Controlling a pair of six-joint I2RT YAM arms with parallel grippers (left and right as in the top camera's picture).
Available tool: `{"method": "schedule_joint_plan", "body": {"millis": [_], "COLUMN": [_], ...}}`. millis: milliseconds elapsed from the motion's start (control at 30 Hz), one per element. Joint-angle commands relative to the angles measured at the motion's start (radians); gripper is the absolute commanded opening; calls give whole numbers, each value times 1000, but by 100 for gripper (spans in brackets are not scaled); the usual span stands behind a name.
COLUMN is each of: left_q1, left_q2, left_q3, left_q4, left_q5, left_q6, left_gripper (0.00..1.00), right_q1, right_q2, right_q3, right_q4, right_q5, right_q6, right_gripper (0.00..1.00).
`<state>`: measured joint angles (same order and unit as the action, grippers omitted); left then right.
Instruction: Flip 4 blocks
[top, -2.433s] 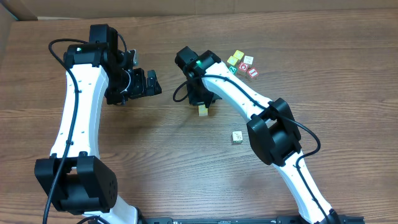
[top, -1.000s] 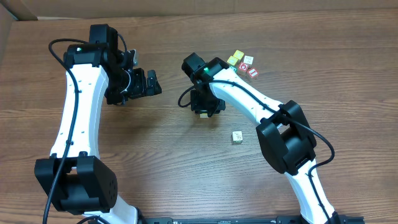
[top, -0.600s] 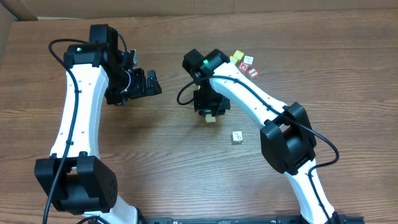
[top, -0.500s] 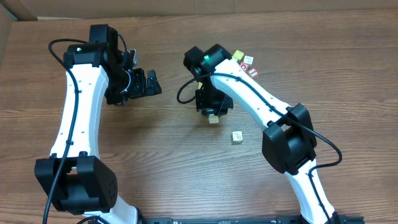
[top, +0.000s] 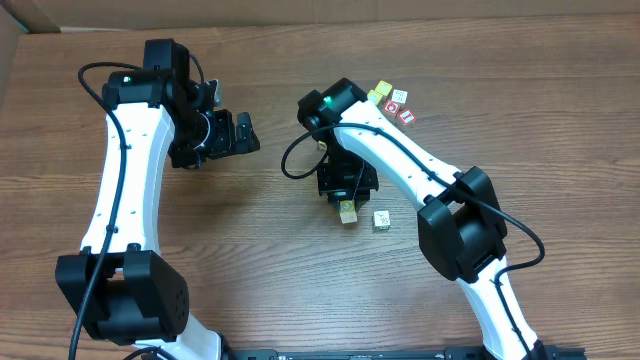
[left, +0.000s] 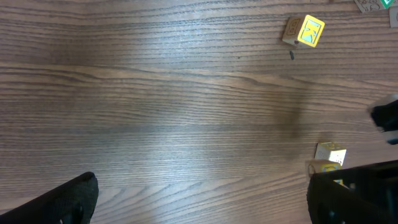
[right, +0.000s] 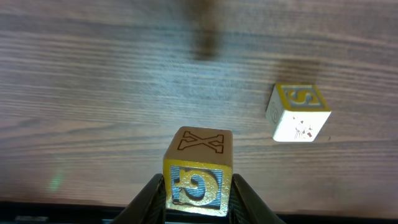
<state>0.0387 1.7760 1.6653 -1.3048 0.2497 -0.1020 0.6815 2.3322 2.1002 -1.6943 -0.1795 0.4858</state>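
My right gripper (right: 198, 198) is shut on a yellow-faced block (right: 199, 177) with a cream top marked X; its fingers (right: 148, 200) press both sides. In the overhead view that gripper (top: 345, 203) holds the block (top: 348, 211) low over the table's middle. Just right of it lies a second yellow-faced block (top: 381, 220), apart from the held one; it shows an S (right: 297, 112). Several more letter cubes (top: 392, 102), red and yellow-green among them, cluster at the back right. My left gripper (top: 240, 134) hangs open and empty at the left (left: 205, 208).
The brown wood table (top: 250, 260) runs under everything, with cardboard along its far edge (top: 30, 20). The left wrist view shows a yellow-faced cube (left: 305, 31) and two pale cubes (left: 330, 154) near the right finger (left: 354, 196).
My right gripper has carried the yellow-faced block toward the front right, ending close beside the lone S block. The left arm has stayed still.
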Motion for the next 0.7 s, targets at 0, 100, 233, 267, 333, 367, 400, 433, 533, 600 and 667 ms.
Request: {"method": "schedule_joint_plan", "body": {"millis": [0, 100, 233, 267, 333, 367, 400, 433, 533, 600, 667], "left_q1": [-6, -6, -6, -6, -6, -6, -6, -6, -6, -6, -6], "left_q2": [3, 3, 3, 3, 3, 3, 3, 3, 3, 3, 3], "left_q3": [18, 18, 18, 18, 18, 18, 18, 18, 18, 18, 18], "left_q4": [1, 1, 1, 1, 1, 1, 1, 1, 1, 1, 1], "left_q5": [-6, -6, -6, -6, -6, -6, -6, -6, -6, -6, -6], "left_q6": [-10, -10, -10, -10, -10, -10, -10, -10, -10, -10, -10], "left_gripper": [100, 100, 100, 100, 100, 100, 100, 100, 100, 100, 100], "right_q1": [3, 3, 3, 3, 3, 3, 3, 3, 3, 3, 3], "right_q2": [-2, -2, -2, -2, -2, -2, -2, -2, -2, -2, -2], "right_q3": [-41, -72, -92, -92, -92, -92, -92, -92, -92, -92, -92], "right_q4": [2, 9, 25, 29, 34, 36, 39, 42, 43, 42, 40], "right_q5": [-8, 6, 6, 6, 8, 14, 25, 30, 33, 33, 33], "right_q6": [-12, -12, -11, -11, -11, -11, -11, -11, -11, -11, -11], "right_gripper": [28, 33, 33, 33, 32, 31, 29, 28, 28, 28, 54]}}
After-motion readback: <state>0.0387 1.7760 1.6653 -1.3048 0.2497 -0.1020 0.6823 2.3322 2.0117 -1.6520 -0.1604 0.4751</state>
